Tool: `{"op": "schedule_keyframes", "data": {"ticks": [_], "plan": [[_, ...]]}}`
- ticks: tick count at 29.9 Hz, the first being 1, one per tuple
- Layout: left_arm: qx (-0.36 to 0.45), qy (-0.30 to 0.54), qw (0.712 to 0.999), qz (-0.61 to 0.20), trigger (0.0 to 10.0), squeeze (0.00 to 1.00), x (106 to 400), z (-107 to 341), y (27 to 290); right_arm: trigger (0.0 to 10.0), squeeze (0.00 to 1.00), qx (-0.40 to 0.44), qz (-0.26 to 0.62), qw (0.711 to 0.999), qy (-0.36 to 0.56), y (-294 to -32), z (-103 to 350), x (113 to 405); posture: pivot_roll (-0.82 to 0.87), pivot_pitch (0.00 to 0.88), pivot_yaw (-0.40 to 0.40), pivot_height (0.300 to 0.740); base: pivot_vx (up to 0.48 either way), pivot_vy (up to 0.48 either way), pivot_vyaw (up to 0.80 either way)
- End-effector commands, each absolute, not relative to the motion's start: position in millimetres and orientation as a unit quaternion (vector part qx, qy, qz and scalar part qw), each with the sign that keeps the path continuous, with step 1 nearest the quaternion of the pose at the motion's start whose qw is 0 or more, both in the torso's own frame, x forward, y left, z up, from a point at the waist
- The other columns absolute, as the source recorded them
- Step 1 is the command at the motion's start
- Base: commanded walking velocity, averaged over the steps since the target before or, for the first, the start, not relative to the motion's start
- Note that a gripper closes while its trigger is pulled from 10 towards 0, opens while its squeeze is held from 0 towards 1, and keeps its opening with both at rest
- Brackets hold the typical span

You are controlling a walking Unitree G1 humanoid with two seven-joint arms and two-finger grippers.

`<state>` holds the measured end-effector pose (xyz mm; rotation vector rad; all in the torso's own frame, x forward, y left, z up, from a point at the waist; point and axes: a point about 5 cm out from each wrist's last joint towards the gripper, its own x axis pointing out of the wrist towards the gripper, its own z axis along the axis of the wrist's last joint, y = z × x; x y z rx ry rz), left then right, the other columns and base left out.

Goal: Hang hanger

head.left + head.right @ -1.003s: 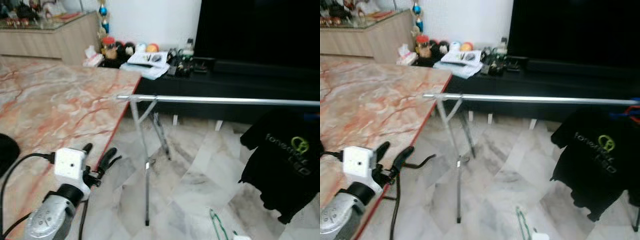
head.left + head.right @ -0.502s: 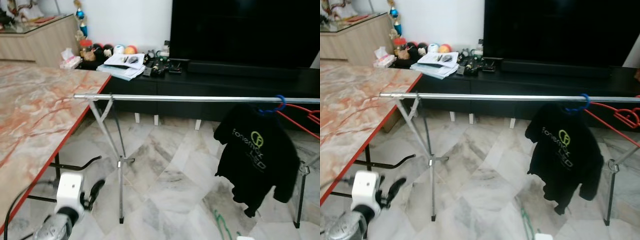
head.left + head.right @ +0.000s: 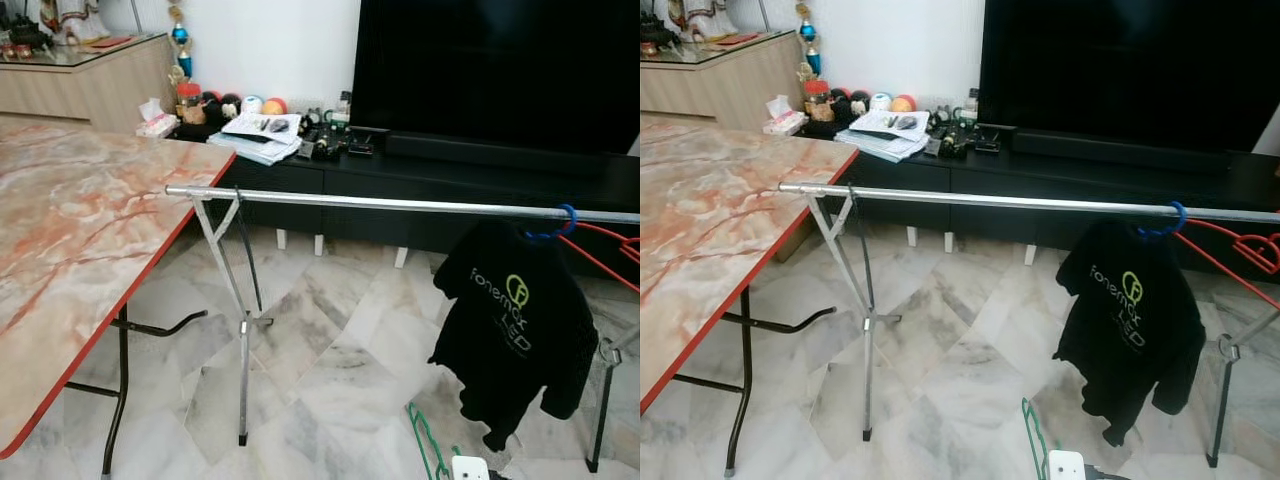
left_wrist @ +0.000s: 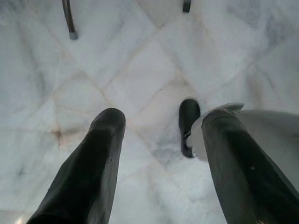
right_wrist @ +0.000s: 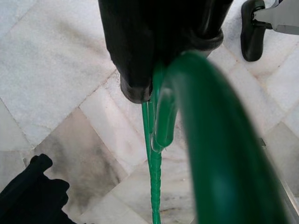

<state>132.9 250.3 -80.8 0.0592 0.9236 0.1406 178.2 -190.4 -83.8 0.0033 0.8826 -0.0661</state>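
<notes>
My right gripper (image 5: 169, 49) is shut on a green plastic hanger (image 5: 212, 144), whose hook and thin arm run down from the black fingers (image 5: 133, 56) over the floor. In the head views the green hanger (image 3: 427, 450) hangs low at the bottom, by my white wrist camera (image 3: 468, 468). A silver clothes rail (image 3: 400, 204) crosses ahead at about table height. On its right part a black T-shirt (image 3: 515, 330) hangs from a blue hanger (image 3: 560, 222). My left gripper (image 4: 161, 119) is open over bare marble floor.
A marble-topped table with a red edge (image 3: 90, 260) stands close on the left, its black legs (image 3: 118, 390) near the rail's crossed left stand (image 3: 243, 330). Red hangers (image 3: 1245, 250) hang at the rail's right end. Behind are a black TV cabinet (image 3: 450, 180) and a TV.
The camera has swung right and steadied, bringing the T-shirt and rail into fuller view. My left arm, raised by the table edge before, has dropped out of the head views.
</notes>
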Motion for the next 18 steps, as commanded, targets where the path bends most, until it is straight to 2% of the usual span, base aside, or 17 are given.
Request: {"op": "schedule_keyframes", "data": {"ticks": [1, 8, 18], "plan": [[0.021, 0.435, 0.897, 0.071, 10.0, 0.0, 136.9, -80.5, 248.4, 10.0, 0.0, 0.0, -0.033, 0.901, 0.433, -189.7, -84.3, 178.1, 0.12, 0.027, -0.027, 0.74, 0.0, 0.0, 0.0], [0.015, 0.423, 0.904, 0.057, 10.0, 0.0, 147.5, -81.8, 237.0, 10.0, 0.0, 0.003, -0.035, 0.901, 0.432, -190.1, -84.0, 178.7, 0.11, 0.032, -0.028, 0.74, 0.315, 0.0, 0.0], [0.01, 0.425, 0.904, 0.05, 10.0, 0.0, 144.0, -85.5, 231.1, 10.0, 0.0, 0.005, -0.05, 0.899, 0.434, -214.2, -84.1, 168.3, 0.11, 0.038, -0.028, 0.74, 0.356, 0.0, 0.0]]}}
